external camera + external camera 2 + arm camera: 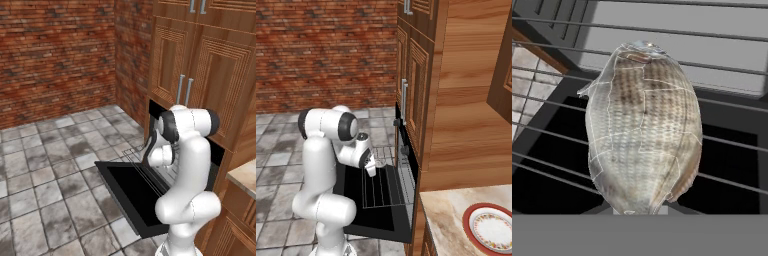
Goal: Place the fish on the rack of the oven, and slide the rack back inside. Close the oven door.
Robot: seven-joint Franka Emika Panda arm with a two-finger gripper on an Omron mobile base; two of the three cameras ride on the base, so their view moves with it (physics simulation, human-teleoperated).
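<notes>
The tool [372, 169] grips the fish [643, 130] closed, just above the rack [381, 181], ready to set it down.

My arm [187, 170] rises from the base, bends at a raised elbow, and folds forward and down, the forearm angled steeply toward the floor. In the right base view the wrist hangs below the elbow with my hand [372, 169] pointing downward. My hand is clamped shut, its two dark finger tips hidden behind what they hold in the hand view.
</notes>
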